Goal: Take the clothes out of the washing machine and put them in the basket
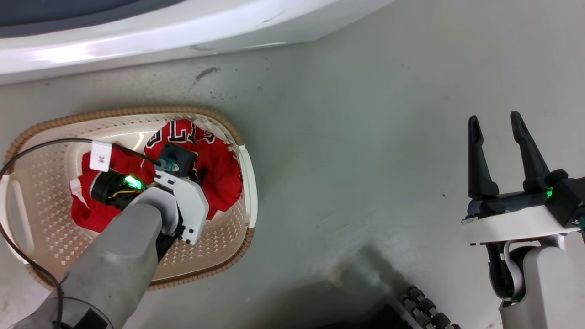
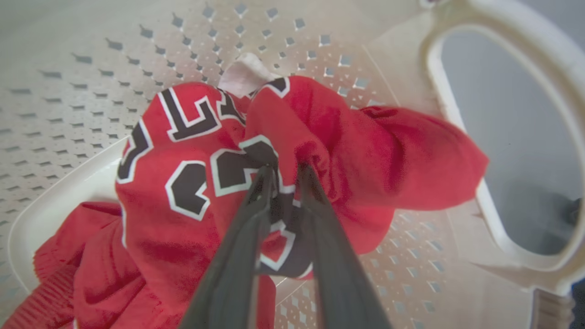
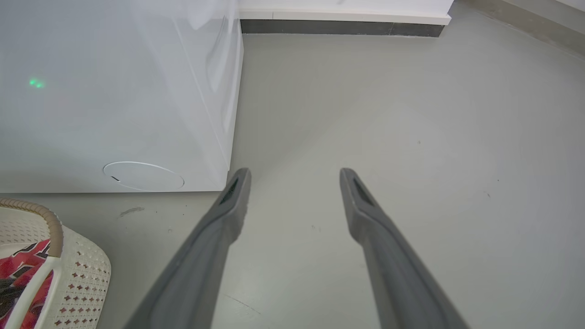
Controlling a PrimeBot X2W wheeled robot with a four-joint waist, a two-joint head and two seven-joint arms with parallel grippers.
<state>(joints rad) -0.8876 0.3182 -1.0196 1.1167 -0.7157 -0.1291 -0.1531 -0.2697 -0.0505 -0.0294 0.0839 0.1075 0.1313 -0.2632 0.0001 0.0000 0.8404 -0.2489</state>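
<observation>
At the left of the head view, the pale grey left forearm (image 1: 119, 256) rises from the bottom edge and tips steeply down into the small oval cream plastic basket (image 1: 45, 183) with perforated sides and a brown rim. The wrist sits over the middle of the heap, and a black cable (image 1: 27, 153) with a white tag (image 1: 101, 156) loops across the basket's left side. In the left wrist view, the left gripper (image 2: 285, 171) has its two long dark fingers drawn nearly together, opening to let go of the soft red jersey (image 2: 183, 183) with black-and-white lettering.

The basket stands on the grey floor (image 1: 365, 160) just in front of the large white washing machine (image 1: 137, 41), with its long axis running left to right across the head view. Both clothes lie inside it. The jersey (image 1: 215, 169) is bunched toward the right end, its lettering nearest the machine and a white part (image 2: 242, 75) peeking out at its far edge. The plain red garment (image 1: 87, 214) is crumpled toward the left, so the heap stretches along the basket's length.

At the right, the right gripper (image 1: 493, 119) is held level over bare floor, well apart from the basket. Its fingers point up the head view toward the machine and are spread wide with only air between them (image 3: 295, 176).
</observation>
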